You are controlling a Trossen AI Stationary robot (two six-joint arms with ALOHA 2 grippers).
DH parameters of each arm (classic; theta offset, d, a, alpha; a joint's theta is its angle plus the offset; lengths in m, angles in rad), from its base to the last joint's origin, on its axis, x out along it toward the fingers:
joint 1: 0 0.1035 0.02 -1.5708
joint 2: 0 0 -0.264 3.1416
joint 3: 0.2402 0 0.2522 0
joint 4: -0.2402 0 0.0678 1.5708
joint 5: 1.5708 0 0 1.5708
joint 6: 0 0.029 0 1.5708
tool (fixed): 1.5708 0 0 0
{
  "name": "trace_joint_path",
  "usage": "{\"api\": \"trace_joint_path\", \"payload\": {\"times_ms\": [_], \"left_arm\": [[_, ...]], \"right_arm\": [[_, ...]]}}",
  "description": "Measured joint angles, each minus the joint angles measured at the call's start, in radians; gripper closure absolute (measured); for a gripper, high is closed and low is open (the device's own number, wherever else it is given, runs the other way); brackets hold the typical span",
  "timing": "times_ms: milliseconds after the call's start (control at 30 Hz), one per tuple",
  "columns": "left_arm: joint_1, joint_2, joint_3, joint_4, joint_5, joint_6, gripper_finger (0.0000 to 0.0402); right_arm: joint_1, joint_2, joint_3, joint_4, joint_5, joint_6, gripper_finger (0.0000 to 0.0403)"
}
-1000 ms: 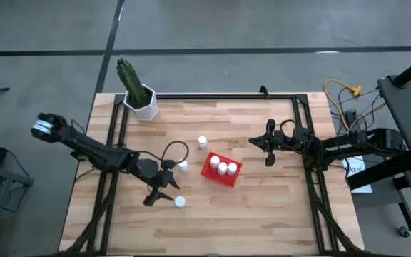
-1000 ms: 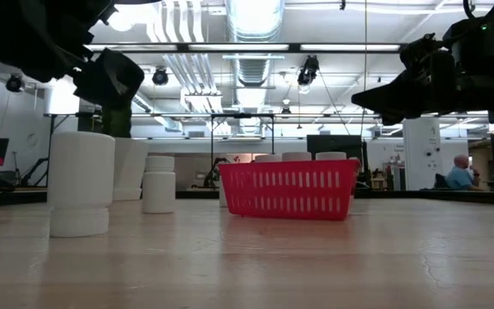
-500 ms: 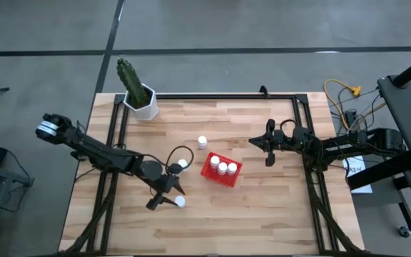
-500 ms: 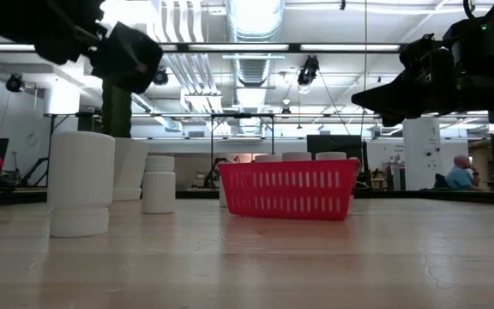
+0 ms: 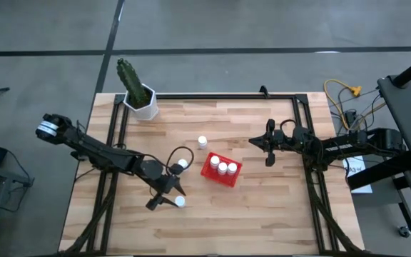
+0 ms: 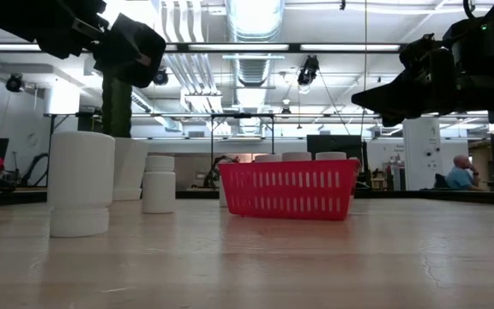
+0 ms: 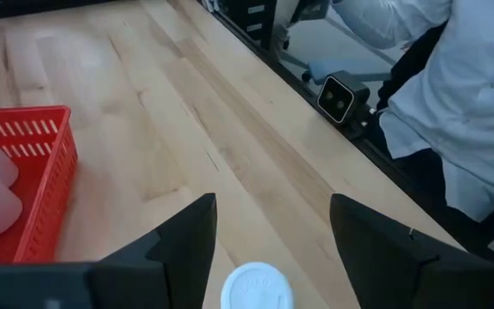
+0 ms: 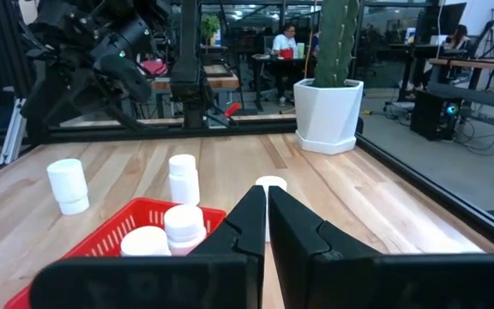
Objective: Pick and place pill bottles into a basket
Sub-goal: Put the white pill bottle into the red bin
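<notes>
Three white pill bottles stand loose on the wooden table: one near the front, one left of the basket and one farther back. The red basket holds three more bottles. My left gripper hovers open just left of the front bottle; in the left wrist view that bottle's cap shows between the two fingers, apart from them. My right gripper is shut and empty, above the table right of the basket.
A white hexagonal pot with a cactus stands at the table's far left corner. A dark frame runs along the table's edges. A person in a white coat stands beyond the table edge. Bare wood lies along the front.
My left gripper has gone a little toward the table's right and near edges, closing in on the front bottle, and stays open. The bottles and basket have kept their places.
</notes>
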Motion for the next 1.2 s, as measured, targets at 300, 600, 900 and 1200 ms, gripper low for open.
{"api": "trace_joint_path", "payload": {"times_ms": [300,600,900,1200], "left_arm": [[0.032,0.0,0.0,-0.003,-0.009,-0.026,0.0128],[0.031,0.0,-0.002,-0.115,-0.07,0.067,0.0108],[0.029,0.01,-0.012,-0.112,-0.06,0.078,0.0108],[0.001,0.114,0.0,-0.103,-0.027,0.026,0.0108]], "right_arm": [[0.0,0.0,0.0,0.0,0.0,0.011,0.0394],[0.0,0.0,0.0,0.0,-0.003,0.011,0.0394],[0.0,0.0,0.0,-0.013,-0.003,0.015,0.0394],[0.0,0.0,0.0,-0.022,-0.002,0.017,0.0394]]}}
